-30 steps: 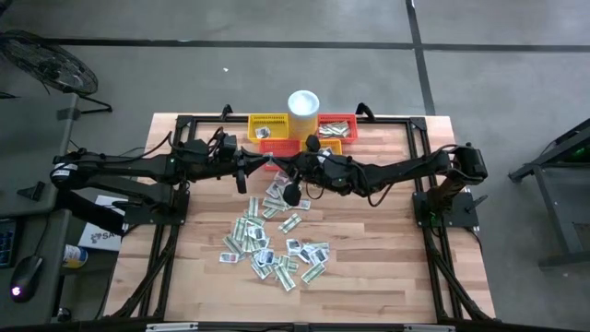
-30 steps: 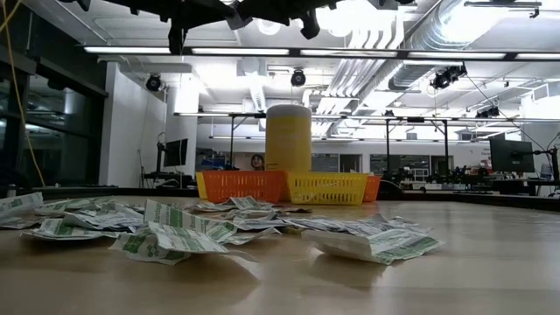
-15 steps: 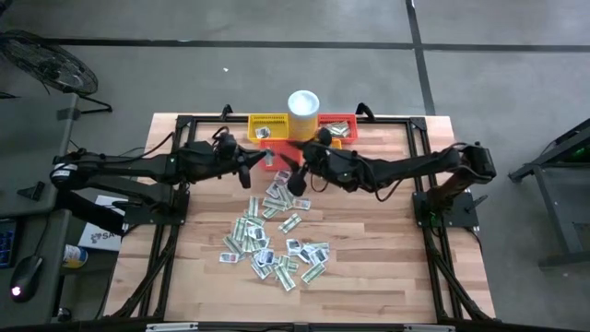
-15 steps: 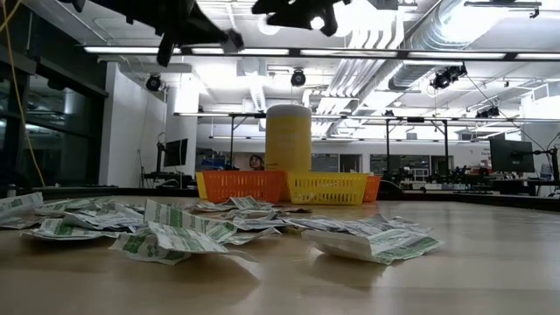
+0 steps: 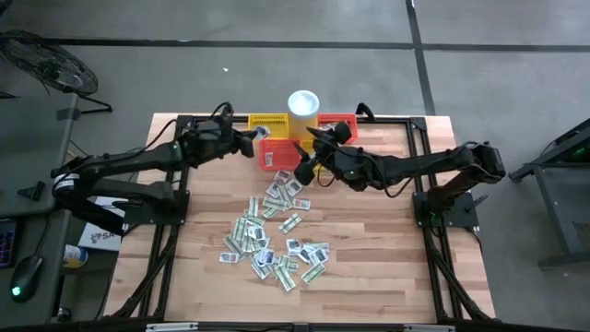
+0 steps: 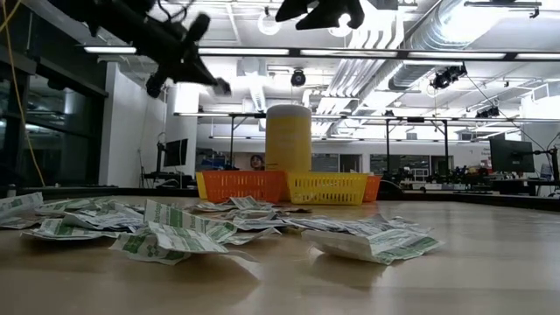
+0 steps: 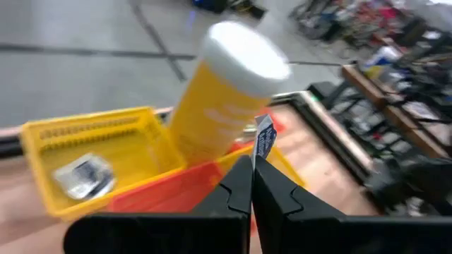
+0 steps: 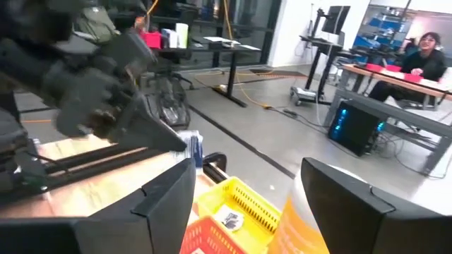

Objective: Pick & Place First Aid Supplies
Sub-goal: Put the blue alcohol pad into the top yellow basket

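My left gripper [image 5: 251,145] is shut on a small white and blue sachet [image 7: 263,144], high above the table beside the yellow basket [image 5: 267,125] and the red-orange basket [image 5: 277,155]. The yellow basket holds one sachet [image 7: 85,176]. My right gripper [image 5: 308,162] hangs open and empty above the red-orange basket, level and facing the left gripper [image 8: 106,92]. Several first aid supplies [image 5: 273,231] lie flat in a loose pile on the middle of the table. My left gripper pinches the sachet's lower edge [image 7: 258,161] between the tips of its two shut fingers [image 7: 240,190]. The fingers point nearly level toward the baskets. The sachet stands up beyond the fingertips, lifted clear of the table and baskets.
A tall yellow cylinder with a white lid [image 5: 303,102] stands at the far edge between the baskets. Another red-orange basket [image 5: 338,124] and a small yellow one [image 5: 329,144] sit to its right. A black frame [image 5: 184,124] borders the table. A person sits in the room behind [image 8: 427,46].
My left gripper has swung toward the table's far edge and the baskets, sinking a little and rolling, with the sachet still in it. My right gripper has risen and gone toward the far edge, tipping up toward level.
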Controlling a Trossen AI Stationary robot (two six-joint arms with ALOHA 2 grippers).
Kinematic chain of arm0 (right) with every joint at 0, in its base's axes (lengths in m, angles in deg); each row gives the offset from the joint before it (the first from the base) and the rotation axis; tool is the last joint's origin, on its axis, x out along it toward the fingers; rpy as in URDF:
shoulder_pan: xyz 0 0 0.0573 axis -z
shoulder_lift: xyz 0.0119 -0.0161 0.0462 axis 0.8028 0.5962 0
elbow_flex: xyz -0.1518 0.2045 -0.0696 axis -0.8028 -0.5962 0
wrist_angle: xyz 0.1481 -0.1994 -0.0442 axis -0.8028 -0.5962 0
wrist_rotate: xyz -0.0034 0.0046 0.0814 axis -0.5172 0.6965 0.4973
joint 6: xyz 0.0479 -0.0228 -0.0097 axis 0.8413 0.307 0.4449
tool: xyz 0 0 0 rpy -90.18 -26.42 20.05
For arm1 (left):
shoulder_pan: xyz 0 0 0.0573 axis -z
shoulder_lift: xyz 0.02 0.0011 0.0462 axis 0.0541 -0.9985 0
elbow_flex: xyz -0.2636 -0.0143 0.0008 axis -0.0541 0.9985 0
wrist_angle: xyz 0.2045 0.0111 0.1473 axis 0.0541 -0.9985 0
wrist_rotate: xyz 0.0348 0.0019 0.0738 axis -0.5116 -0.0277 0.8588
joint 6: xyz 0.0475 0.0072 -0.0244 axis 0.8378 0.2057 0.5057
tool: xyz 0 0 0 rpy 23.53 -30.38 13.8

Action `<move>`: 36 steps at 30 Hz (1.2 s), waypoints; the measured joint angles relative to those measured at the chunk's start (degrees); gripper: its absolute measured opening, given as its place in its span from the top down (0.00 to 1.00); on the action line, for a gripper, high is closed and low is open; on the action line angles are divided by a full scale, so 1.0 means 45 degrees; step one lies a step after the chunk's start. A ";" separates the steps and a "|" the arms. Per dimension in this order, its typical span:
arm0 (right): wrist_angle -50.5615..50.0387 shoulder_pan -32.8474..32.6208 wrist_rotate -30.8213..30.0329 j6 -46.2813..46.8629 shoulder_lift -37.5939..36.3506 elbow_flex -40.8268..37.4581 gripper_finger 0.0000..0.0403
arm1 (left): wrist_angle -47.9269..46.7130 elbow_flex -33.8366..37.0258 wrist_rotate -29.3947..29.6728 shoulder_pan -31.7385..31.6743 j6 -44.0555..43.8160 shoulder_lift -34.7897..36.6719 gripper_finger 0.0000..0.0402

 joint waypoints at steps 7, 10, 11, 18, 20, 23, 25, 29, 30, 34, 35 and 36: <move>-0.0276 0.0000 -0.0533 0.0005 -0.0009 0.0000 0.37 | 0.0103 0.0000 -0.1286 -0.1786 -0.0471 -0.1504 1.00; -0.0378 -0.0010 -0.0684 0.0028 -0.0009 0.0000 0.37 | 0.0122 0.0000 -0.1790 -0.2485 -0.0461 -0.2223 1.00; -0.0378 -0.0010 -0.0677 0.0087 -0.0009 0.0000 0.37 | 0.0157 0.0000 -0.1944 -0.2732 -0.0406 -0.2477 1.00; -0.0670 -0.0015 -0.0672 0.0699 -0.0009 0.0000 0.37 | 0.1273 0.0000 -0.3648 -0.4326 -0.0223 -0.4230 1.00; -0.0790 -0.0015 -0.0674 0.0738 -0.0009 0.0000 0.37 | 0.1724 0.0000 -0.4092 -0.4614 -0.0223 -0.4712 1.00; -0.0934 -0.0012 -0.0667 0.1082 -0.0009 0.0000 0.37 | 0.1952 0.0000 -0.4281 -0.4964 -0.0222 -0.5299 1.00; -0.1096 -0.0015 -0.0661 0.1352 -0.0009 0.0010 0.37 | 0.2041 0.0000 -0.4286 -0.5125 -0.0208 -0.5626 1.00; -0.1479 -0.0015 -0.0568 0.1693 -0.0008 0.0010 0.37 | 0.2225 0.0000 -0.4267 -0.5329 0.0006 -0.5939 1.00; -0.1481 -0.0015 -0.0565 0.1690 -0.0009 0.0010 0.37 | 0.2235 -0.0005 -0.4217 -0.5322 0.0035 -0.5967 1.00; -0.1510 -0.0015 -0.0570 0.1791 -0.0009 0.0010 0.37 | 0.2212 -0.0005 -0.3877 -0.5281 0.0366 -0.5984 0.99; -0.1515 -0.0015 -0.0570 0.1796 -0.0004 0.0010 0.37 | 0.2198 -0.0005 -0.3734 -0.5281 0.0385 -0.5980 0.98; -0.1515 -0.0015 -0.0570 0.1805 -0.0009 0.0010 0.37 | 0.2185 -0.0005 -0.3565 -0.5281 0.0399 -0.5980 0.96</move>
